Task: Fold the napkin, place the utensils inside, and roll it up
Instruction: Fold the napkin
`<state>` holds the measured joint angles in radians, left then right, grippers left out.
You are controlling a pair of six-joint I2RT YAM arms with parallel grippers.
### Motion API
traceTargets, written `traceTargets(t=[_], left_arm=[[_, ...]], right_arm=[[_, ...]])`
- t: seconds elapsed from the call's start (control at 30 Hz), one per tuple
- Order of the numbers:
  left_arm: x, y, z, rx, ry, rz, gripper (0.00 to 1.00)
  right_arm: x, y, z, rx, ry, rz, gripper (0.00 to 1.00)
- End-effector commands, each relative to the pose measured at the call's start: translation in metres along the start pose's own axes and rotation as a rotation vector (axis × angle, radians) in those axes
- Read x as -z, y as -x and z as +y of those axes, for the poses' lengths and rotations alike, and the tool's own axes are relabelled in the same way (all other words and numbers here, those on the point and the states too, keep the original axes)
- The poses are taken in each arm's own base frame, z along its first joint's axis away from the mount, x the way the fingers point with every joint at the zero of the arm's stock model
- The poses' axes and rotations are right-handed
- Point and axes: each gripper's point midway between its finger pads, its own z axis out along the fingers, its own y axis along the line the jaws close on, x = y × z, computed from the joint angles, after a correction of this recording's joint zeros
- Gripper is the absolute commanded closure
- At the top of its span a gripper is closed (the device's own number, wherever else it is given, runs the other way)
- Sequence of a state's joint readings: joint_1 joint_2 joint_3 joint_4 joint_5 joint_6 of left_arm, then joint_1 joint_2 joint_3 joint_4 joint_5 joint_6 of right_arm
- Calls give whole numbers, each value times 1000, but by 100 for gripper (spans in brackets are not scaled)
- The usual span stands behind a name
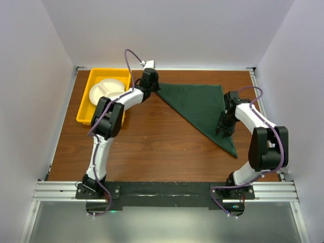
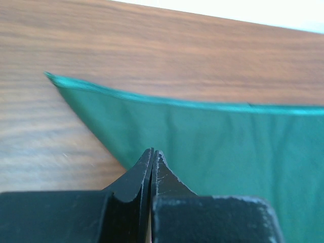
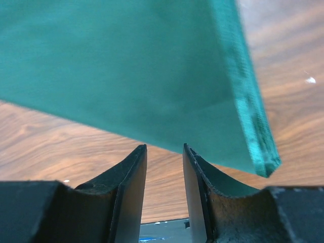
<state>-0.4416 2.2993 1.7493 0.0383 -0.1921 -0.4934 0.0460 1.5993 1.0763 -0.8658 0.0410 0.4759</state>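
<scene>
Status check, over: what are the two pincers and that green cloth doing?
Left pincer shut, left corner of napkin. Right pincer open, at its right edge. Napkin folded in a triangle. No utensils in sight.

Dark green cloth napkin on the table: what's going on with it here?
The dark green cloth napkin lies folded into a triangle on the wooden table. The left gripper is shut at its left corner; whether it pinches cloth is unclear. The right gripper, jaws apart, is at the edge by its near corner.
</scene>
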Motion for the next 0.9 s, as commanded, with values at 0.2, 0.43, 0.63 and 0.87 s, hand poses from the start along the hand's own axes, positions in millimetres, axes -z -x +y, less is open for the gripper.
traceTargets(t=[0.2, 0.43, 0.63, 0.87], left_arm=[[-42, 4, 37, 160, 25, -35, 100], [-50, -1, 43, 154, 43, -34, 100], [-45, 18, 40, 116, 39, -54, 100], [-46, 21, 48, 155, 43, -73, 100]], right_arm=[[-28, -18, -39, -157, -88, 12, 61], [-24, -27, -60, -182, -145, 32, 59], [6, -22, -58, -182, -117, -17, 54], [-11, -37, -64, -247, -141, 18, 55]])
